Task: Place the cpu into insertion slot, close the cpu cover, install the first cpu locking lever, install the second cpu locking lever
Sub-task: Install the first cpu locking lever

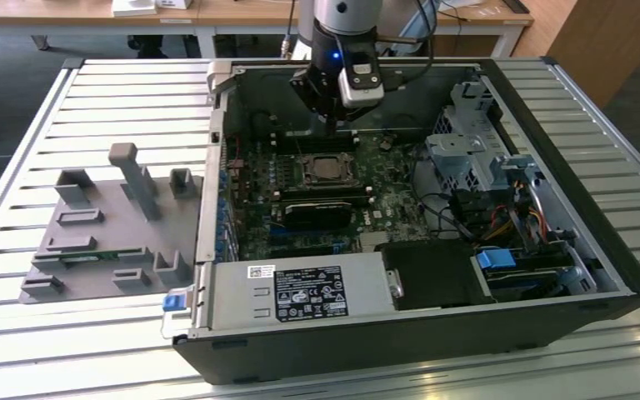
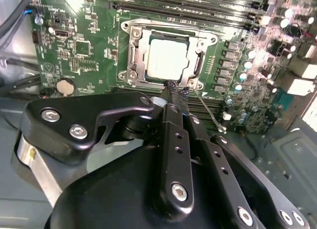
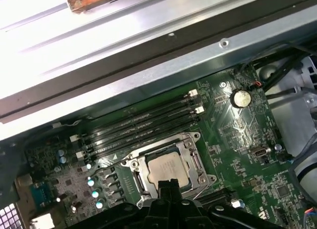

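The cpu [image 2: 167, 58] lies flat in the insertion slot [image 1: 326, 169] on the green motherboard, its silver top showing through the window of the cpu cover [image 2: 134, 53], which lies down around it. My gripper [image 2: 174, 88] is shut, its black fingertips together right at the socket's edge. A thin metal locking lever [image 2: 209, 114] sticks out at a slant from the socket corner beside the fingertips. In the first wrist view the cpu [image 3: 166, 168] sits just past the gripper [image 3: 169, 182]. In the exterior view the gripper [image 1: 329, 127] hangs inside the open case, over the board.
Memory slots [image 2: 198, 6] run along one side of the socket. A long black ribbed block [image 1: 317, 212], the power supply [image 1: 297, 292] and a drive cage [image 1: 465, 150] crowd the case. A grey fixture plate [image 1: 109, 225] lies on the slatted table at the exterior view's left.
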`<control>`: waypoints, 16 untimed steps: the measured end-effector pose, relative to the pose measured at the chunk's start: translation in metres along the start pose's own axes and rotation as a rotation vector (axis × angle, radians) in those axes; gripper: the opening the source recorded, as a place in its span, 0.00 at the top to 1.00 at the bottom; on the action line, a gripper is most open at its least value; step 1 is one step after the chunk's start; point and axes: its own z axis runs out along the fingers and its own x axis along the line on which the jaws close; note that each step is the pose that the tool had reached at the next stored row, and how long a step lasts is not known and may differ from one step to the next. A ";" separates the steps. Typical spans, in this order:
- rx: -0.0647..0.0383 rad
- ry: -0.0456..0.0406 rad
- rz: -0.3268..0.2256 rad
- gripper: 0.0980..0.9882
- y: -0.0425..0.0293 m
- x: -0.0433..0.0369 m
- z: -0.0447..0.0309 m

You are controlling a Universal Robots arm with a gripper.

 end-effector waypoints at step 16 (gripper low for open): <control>0.005 0.0049 -0.170 0.99 0.0000 0.0000 0.0002</control>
